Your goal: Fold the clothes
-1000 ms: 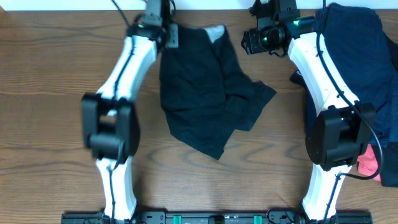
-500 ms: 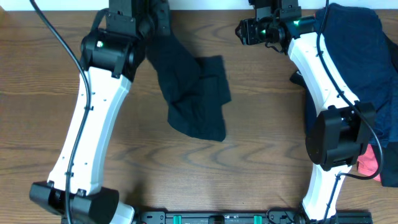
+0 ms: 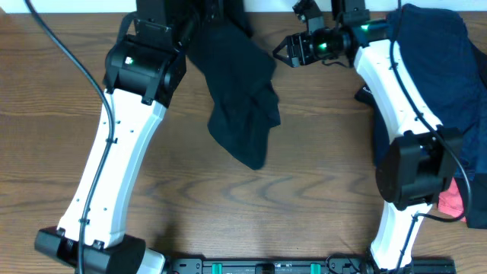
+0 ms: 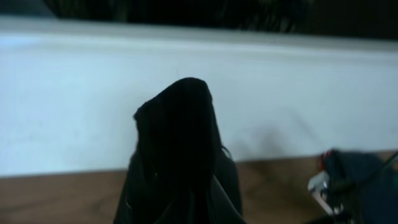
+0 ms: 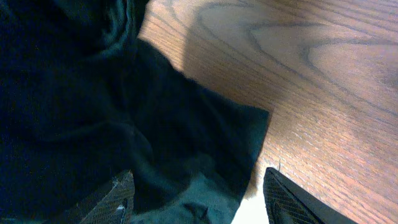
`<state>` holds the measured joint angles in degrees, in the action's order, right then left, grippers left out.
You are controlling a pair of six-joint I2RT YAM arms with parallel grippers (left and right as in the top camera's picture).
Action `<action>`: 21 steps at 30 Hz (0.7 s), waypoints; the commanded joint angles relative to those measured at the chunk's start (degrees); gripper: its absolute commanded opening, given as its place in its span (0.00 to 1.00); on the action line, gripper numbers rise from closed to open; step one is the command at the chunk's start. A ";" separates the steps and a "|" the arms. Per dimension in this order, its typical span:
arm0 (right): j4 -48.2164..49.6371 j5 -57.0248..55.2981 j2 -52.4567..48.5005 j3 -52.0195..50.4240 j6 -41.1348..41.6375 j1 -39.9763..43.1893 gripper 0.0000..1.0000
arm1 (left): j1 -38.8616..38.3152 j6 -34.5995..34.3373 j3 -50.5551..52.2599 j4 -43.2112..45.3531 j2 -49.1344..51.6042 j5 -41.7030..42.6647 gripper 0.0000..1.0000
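Left arm [image 3: 122,152]: white, reaching from the near edge of the desk [image 3: 46,114] up to its far edge.
Left pincer [image 3: 204,14]: at the far edge, closed on the top of the black shorts [image 3: 240,91]. Its fingers are buried in the cloth, and the left wrist view shows only a bunched peak of black fabric [image 4: 180,143] against a white wall [image 4: 62,93].
Black shorts: hanging from the left pincer in a narrow, crumpled drape over the middle of the desk. The lowest corner points toward the near side. I cannot tell whether that corner touches the wood.
Right pincer [image 3: 288,34]: spread wide and holding nothing, just beside the right edge of the shorts near their top. In the right wrist view its two fingers stand apart at the bottom of the frame. Dark cloth [image 5: 74,112] fills the left side there, and bare wood shows on the right.
Right arm [image 3: 396,91]: white, running from its dark elbow joint on the right up to the far edge.
Navy garments [image 3: 434,46]: piled at the far right corner, partly under the right arm.
Coral-pink garment [image 3: 454,199]: a small patch at the right edge, behind the right arm's elbow.
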<state>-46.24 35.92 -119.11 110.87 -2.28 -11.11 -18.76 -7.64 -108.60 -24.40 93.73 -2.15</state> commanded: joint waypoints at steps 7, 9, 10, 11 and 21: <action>-1.68 3.02 8.13 0.44 -2.69 3.65 0.68 | 0.02 -0.81 -1.16 1.20 -14.51 -0.81 0.06; -0.66 4.22 8.13 0.44 -2.73 3.61 0.68 | 0.02 -0.81 -1.16 -1.40 -15.74 0.66 0.06; 0.11 4.79 8.11 0.44 -2.73 3.58 0.69 | 0.02 -0.79 -1.16 -2.36 -16.04 1.55 0.06; 0.98 5.44 8.11 0.44 -2.73 3.54 0.69 | 0.02 -0.79 -1.16 -3.65 -16.33 2.73 0.06; 7.74 18.27 8.09 0.42 -5.77 -1.09 0.75 | 0.02 -0.81 -1.14 -9.73 -15.23 8.92 0.06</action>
<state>-38.89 48.21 -111.26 110.87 -5.37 -9.80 -18.76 -7.90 -109.06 -34.96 79.09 3.29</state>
